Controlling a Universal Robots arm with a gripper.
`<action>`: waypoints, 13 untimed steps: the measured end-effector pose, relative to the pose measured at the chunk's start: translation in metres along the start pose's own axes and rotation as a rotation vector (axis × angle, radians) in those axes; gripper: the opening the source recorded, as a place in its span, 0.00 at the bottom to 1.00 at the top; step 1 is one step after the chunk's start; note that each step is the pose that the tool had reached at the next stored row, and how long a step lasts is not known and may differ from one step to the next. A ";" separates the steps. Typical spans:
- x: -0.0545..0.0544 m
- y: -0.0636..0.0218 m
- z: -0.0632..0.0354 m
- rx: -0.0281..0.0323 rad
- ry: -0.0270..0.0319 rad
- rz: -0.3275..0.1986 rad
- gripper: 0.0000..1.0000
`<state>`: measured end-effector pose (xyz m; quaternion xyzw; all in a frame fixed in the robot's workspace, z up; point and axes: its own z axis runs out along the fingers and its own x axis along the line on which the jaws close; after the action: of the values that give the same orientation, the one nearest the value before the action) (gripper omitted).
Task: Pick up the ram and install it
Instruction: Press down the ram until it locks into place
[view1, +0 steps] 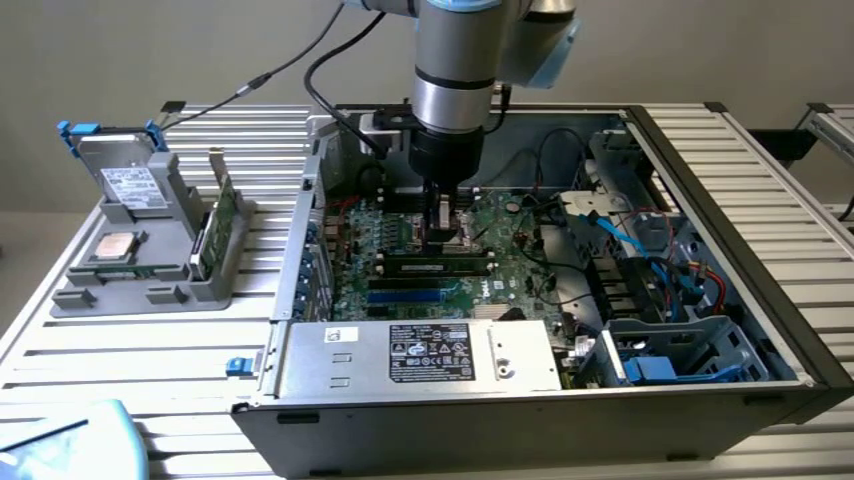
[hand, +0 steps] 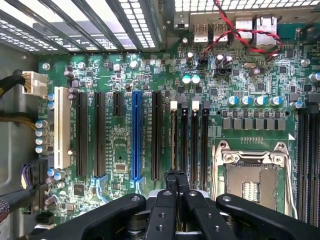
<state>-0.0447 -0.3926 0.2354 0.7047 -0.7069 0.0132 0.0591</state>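
The ram (view1: 430, 266), a long green stick with dark chips, stands on edge in a black motherboard slot inside the open computer case (view1: 787, 330). In the wrist view it is a thin greenish edge (hand: 173, 140) in the outermost of several parallel slots. My gripper (view1: 446, 232) hangs straight down over the motherboard, just behind and above the ram's middle. Its two black fingers (hand: 170, 181) are pressed together, so the gripper (hand: 176, 175) is shut with nothing visible between them, and their tips line up with the ram slots.
A grey fixture (view1: 80, 298) at the exterior view's left holds a broader green card with a metal bracket (view1: 220, 225), a square silver processor chip (view1: 118, 245) and a drive (view1: 130, 185). Cables (view1: 627, 235), the power supply (view1: 427, 352) and case walls crowd the motherboard. The processor socket (hand: 252, 180) lies beside the slots.
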 end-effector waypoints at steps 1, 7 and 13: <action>0.000 0.0002 0.0008 0.0000 0.0000 0.000 0.10; -0.001 0.0010 0.0060 0.0000 0.0006 0.000 0.10; -0.001 0.0011 0.0073 0.0000 0.0006 0.000 0.10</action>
<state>-0.0463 -0.3926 0.2282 0.7047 -0.7069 0.0134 0.0593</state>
